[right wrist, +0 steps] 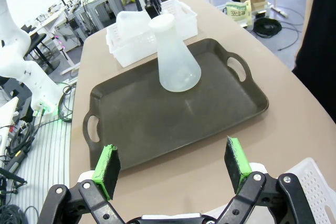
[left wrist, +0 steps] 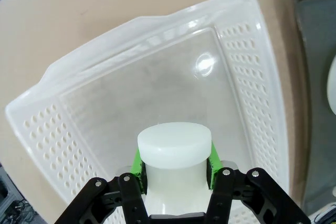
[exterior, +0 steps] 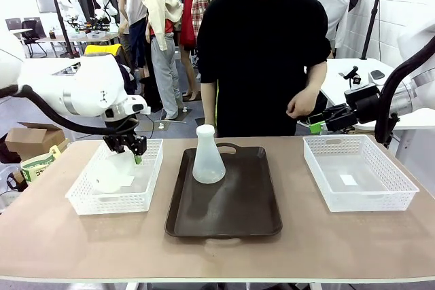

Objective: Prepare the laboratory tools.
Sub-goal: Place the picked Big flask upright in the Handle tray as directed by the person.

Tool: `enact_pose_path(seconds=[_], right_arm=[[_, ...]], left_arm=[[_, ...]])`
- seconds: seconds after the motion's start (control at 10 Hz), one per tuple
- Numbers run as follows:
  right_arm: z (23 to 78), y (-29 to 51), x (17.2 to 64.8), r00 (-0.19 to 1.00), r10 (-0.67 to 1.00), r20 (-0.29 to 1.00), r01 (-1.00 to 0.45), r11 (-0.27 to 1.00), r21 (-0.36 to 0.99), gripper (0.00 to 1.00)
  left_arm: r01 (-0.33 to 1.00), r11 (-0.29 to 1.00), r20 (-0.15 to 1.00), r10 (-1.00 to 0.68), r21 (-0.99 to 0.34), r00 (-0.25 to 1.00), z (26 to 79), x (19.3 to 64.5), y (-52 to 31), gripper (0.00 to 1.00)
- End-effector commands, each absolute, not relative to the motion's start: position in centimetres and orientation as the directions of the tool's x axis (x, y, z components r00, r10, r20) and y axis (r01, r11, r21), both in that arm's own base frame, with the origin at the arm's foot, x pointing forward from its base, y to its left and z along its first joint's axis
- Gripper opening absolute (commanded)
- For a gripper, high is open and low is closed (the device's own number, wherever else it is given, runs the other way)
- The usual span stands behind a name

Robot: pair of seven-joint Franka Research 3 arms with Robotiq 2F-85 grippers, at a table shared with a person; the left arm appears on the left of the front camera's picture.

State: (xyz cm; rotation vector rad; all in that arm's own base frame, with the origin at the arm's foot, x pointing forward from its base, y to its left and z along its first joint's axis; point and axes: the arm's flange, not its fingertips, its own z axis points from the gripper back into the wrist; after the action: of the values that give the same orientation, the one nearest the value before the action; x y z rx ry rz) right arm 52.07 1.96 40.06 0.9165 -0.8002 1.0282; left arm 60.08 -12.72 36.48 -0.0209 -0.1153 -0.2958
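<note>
One translucent whitish flask stands upright at the far end of the dark brown tray; the right wrist view shows this flask too. A second flask leans tilted inside the left white basket. My left gripper is shut on its neck. In the left wrist view, green pads clamp the neck below the flask's round rim. My right gripper is open and holds nothing, hovering by the right basket. It stands off the table's far right.
A second white lattice basket sits at the right of the table, with a small white slip inside. A person in black stands at the far side, one hand held at waist height. Bare table lies along the front edge.
</note>
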Motion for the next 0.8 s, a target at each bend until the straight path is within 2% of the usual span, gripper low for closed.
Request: enact_pose_path(seconds=[0.0,0.7], right_arm=[[40.1,2.0,52.0,0.33,0.358,0.873,-0.936,0.242,0.254,1.0],[40.1,2.0,52.0,0.33,0.358,0.873,-0.936,0.242,0.254,1.0]], left_arm=[[0.25,0.968,0.104,-0.247,-0.01,0.963,39.1,57.8,-12.8,0.0],[0.265,0.964,0.185,-0.256,-0.023,0.949,45.6,53.7,-11.8,0.0]])
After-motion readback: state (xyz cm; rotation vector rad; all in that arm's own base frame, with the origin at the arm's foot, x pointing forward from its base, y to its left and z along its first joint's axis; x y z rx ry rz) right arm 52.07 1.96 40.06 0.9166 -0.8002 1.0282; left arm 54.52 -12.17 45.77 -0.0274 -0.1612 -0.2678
